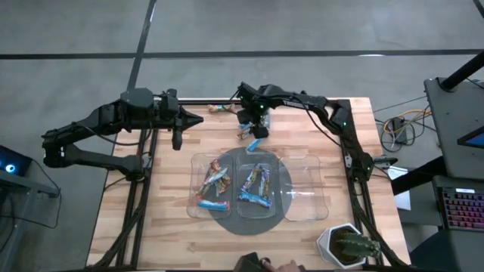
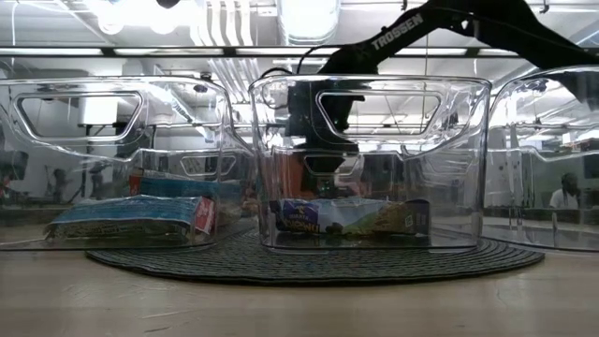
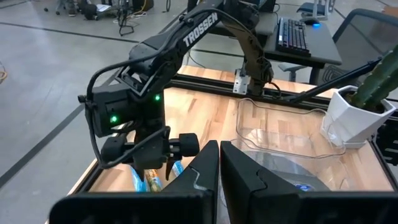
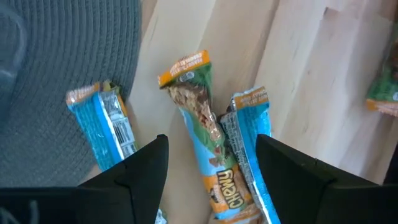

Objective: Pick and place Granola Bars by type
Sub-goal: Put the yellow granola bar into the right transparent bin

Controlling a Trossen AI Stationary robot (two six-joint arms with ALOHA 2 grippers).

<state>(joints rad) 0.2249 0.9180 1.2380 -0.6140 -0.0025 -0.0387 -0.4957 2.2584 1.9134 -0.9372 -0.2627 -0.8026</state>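
At the far left, the left arm is held out over the table's left edge, and the left gripper (image 1: 177, 140) is seen with its two fingers (image 3: 205, 180) pressed together, nothing between them. A wooden table (image 1: 174, 219) carries a dark round mat (image 1: 249, 219), on which three clear plastic trays are set side by side. In the left tray (image 1: 198, 162) several Granola Bars (image 1: 214, 185) lie in a loose heap (red-multicoloured wrappers mostly, with some blue showing). In the middle tray (image 1: 266, 157) more blue-wrapped bars (image 1: 254, 189) are piled. The right tray (image 1: 316, 189) is seen to overhang the mat on the bare wood.

Behind the middle tray, near the table's far edge, the right gripper (image 1: 254, 130) is lowered over a small group of loose bars (image 1: 254, 140). In the right wrist view its fingers (image 4: 146, 165) stand wide apart, gripping nothing, and a blue and orange bar (image 4: 208, 155) lies on the wood between them, a second blue bar (image 4: 249, 137) touching it on one side. Another blue bar (image 4: 106, 124) lies just beside, partly on the mat's edge. One more bar (image 1: 220, 108) is found at the table's far edge, well apart from the rest.

At the near right corner a white pot (image 1: 333, 243) with a green plant is placed.
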